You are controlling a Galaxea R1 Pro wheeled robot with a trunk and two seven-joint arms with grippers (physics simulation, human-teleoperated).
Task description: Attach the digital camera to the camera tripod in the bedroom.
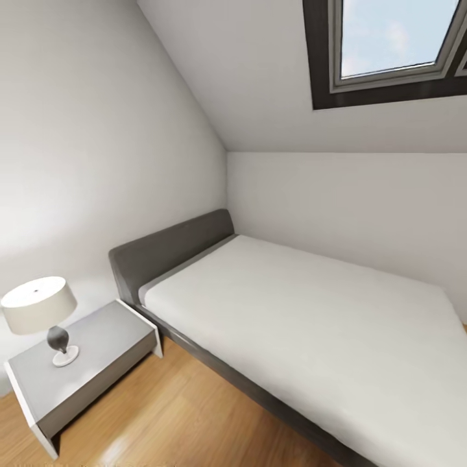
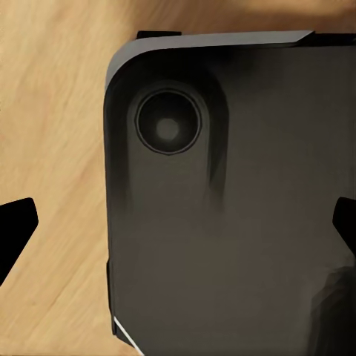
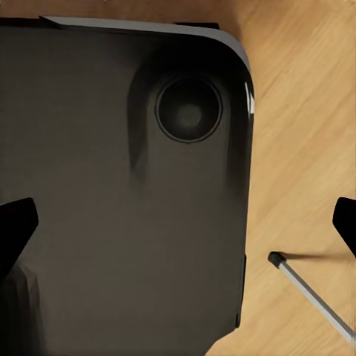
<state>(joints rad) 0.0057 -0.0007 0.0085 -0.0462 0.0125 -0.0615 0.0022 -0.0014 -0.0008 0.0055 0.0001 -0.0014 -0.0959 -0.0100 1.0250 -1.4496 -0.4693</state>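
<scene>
Two grippers, left point(image 2: 178, 222) and right point(image 3: 178, 222), spread wide and empty above the robot base point(image 2: 237, 222); grey bed point(image 1: 311, 324) and bedside lamp point(image 1: 40, 311) ahead; camera unattached, nothing yet accomplished.

Light wood floor point(image 1: 162, 415) is carrying a grey bed point(image 1: 175, 250) with bare white mattress point(image 1: 311, 324) and a nightstand point(image 1: 84, 360) bearing a lamp point(image 1: 42, 311); beneath the right claw point(image 3: 178, 222), a thin silver black-tipped tripod leg is standing on the boards.
</scene>
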